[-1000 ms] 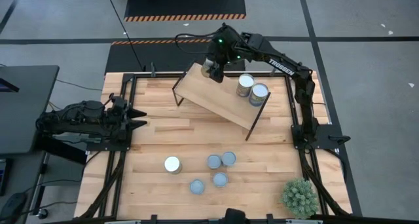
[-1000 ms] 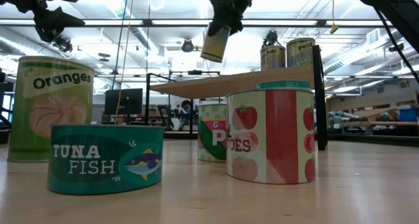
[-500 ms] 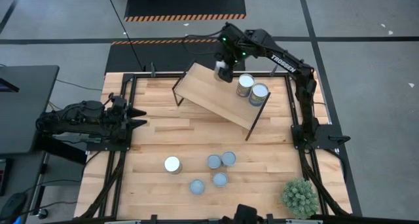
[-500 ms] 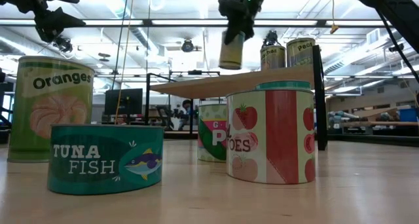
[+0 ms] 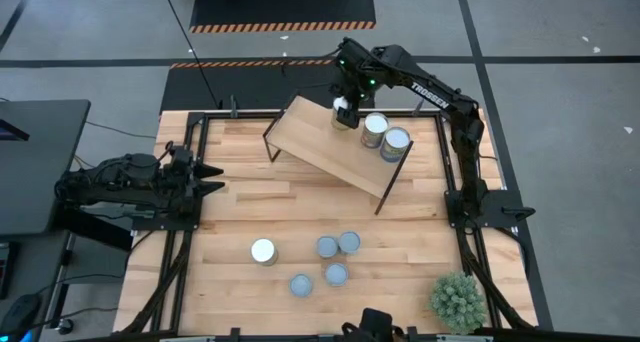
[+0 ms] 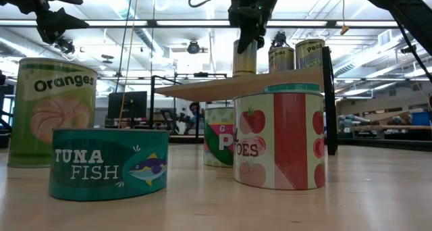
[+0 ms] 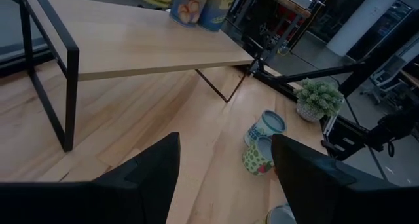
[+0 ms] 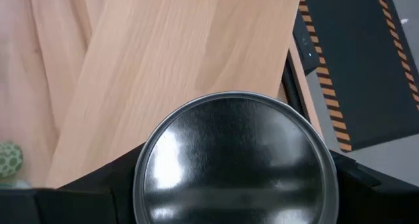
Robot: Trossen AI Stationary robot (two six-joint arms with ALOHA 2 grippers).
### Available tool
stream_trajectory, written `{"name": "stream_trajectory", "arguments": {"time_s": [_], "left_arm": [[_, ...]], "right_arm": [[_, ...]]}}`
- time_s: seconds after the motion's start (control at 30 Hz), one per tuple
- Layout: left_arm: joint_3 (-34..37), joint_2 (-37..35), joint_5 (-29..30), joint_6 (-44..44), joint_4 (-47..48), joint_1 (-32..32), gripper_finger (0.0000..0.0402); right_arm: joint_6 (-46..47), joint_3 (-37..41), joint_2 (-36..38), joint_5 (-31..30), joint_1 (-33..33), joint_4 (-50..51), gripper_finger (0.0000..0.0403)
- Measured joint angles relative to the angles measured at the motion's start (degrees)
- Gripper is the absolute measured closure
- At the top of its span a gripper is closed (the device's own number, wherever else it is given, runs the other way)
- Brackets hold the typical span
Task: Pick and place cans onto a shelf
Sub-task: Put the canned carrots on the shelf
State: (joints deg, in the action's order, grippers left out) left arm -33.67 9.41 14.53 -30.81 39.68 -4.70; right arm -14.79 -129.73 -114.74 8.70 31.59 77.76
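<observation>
Pale wood of the shelf [image 5: 335,147] now lies directly under the tin [image 6: 245,57] that the right pincer [image 5: 344,110] carries. A second ago that tin hung tilted over the shelf, and half a second ago it was upright but still in the air. Now the low view shows its base down at the board's surface; whether it actually bears weight there I cannot tell. The pincer is clamped on the tin from above, its fingers [image 8: 85,191] on either flank of the silvery lid [image 8: 236,162] in the wrist view.

Just beside the pincer, further along the board, stand two tins [image 5: 385,136] already placed, so this one would be the third up there. Well away from the pincer, down on the tabletop [image 5: 240,207], five more tins [image 5: 320,257] wait in a loose group.

The carry looks finished, and what remains for this tin is the release and a clean lift away. The risk is nudging it into its near neighbours.

The left pincer [image 5: 205,180] waits at the table's left edge, its fingers [image 7: 147,175] apart and holding nothing.
</observation>
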Motion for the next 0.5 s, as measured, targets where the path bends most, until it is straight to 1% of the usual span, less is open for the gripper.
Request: {"name": "stream_trajectory", "arguments": {"time_s": [0.3,0.5], "left_arm": [[0.00,-0.02,0.08,0.02,-0.02,0.02,0.0155],[0.00,-0.02,0.08,0.00,-0.01,0.01,0.0155]], "right_arm": [[0.64,5.33,0.00,-2.01,0.07,-5.19,0.0087],[0.77,7.43,-0.02,-1.75,0.04,-5.29,0.0087]]}}
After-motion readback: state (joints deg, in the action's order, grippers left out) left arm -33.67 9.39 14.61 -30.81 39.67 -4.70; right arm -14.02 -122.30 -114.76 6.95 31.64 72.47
